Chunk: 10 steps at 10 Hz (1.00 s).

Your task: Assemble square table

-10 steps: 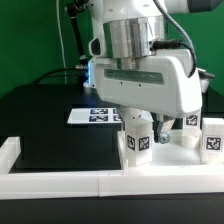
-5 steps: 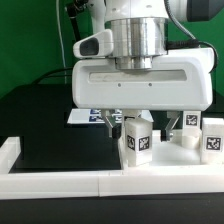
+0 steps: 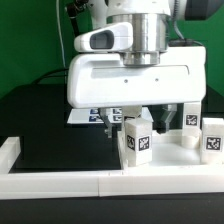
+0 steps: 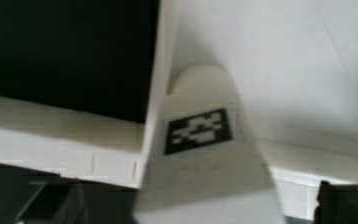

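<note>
Now the leg (image 3: 136, 140) with the black-and-white tag stands upright right under our claw (image 3: 128, 120), its top between the two fingers, and the wrist view shows that same leg (image 4: 201, 150) filling the gap. Half a second ago the claw hung a touch further to the exterior view's right; we have since slid over and now hang more squarely above the leg. The jaws stand wide open, holding nothing. More legs (image 3: 191, 131) wait just beyond the claw, and the white rail (image 3: 60, 180) runs in front of it on the black table (image 3: 50, 125). We judge the next step is to lower and close on this leg.
</note>
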Motion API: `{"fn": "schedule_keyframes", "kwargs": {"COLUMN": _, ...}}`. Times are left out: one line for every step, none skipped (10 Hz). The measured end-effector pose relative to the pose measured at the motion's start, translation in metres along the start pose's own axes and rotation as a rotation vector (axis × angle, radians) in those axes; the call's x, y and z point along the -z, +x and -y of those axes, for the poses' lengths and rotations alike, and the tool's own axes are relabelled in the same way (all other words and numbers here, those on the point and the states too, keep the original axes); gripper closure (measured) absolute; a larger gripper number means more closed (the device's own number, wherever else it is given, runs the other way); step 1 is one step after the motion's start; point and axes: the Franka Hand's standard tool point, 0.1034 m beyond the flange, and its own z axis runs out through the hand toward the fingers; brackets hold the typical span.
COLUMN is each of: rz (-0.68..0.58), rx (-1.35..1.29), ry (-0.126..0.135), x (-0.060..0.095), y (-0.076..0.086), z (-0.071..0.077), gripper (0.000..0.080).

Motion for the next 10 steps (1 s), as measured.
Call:
{"fn": "schedule_keyframes", "kwargs": {"rz": 0.005, "rx": 0.009, "ry": -0.004, "x": -0.0020, "y": -0.0007, "z": 0.0000, "gripper": 0.0151}}
{"fn": "schedule_keyframes", "kwargs": {"rz": 0.007, "rx": -0.005, "ry": -0.005, "x": -0.0027, "y": -0.0011, "z": 0.0002, "gripper": 0.0151}}
{"fn": "schedule_keyframes", "kwargs": {"rz": 0.007, "rx": -0.031, "ry": -0.005, "x": -0.0027, "y": -0.0012, "z": -0.0003, "gripper": 0.0252}}
{"fn": "schedule_keyframes", "kwargs": {"rz": 0.007, "rx": -0.030, "ry": -0.006, "x": -0.0028, "y": -0.0013, "z": -0.0004, "gripper": 0.0387}}
{"fn": "schedule_keyframes", "kwargs": {"rz": 0.007, "rx": -0.084, "ry": -0.005, "x": -0.0031, "y": -0.0015, "z": -0.0001, "gripper": 0.0387}}
{"fn": "schedule_keyframes", "kwargs": {"rz": 0.008, "rx": -0.154, "ry": -0.005, "x": -0.0032, "y": -0.0016, "z": 0.0000, "gripper": 0.0508}}
{"fn": "schedule_keyframes", "kwargs": {"rz": 0.008, "rx": -0.226, "ry": -0.006, "x": -0.0034, "y": -0.0017, "z": 0.0000, "gripper": 0.0508}}
{"fn": "schedule_keyframes", "kwargs": {"rz": 0.008, "rx": -0.275, "ry": -0.006, "x": -0.0036, "y": -0.0018, "z": 0.0000, "gripper": 0.0508}}
{"fn": "schedule_keyframes", "kwargs": {"rz": 0.009, "rx": -0.366, "ry": -0.006, "x": -0.0052, "y": -0.0029, "z": -0.0020, "gripper": 0.0508}}
{"fn": "schedule_keyframes", "kwargs": {"rz": 0.005, "rx": -0.459, "ry": 0.002, "x": -0.0057, "y": -0.0026, "z": -0.0086, "gripper": 0.0508}}
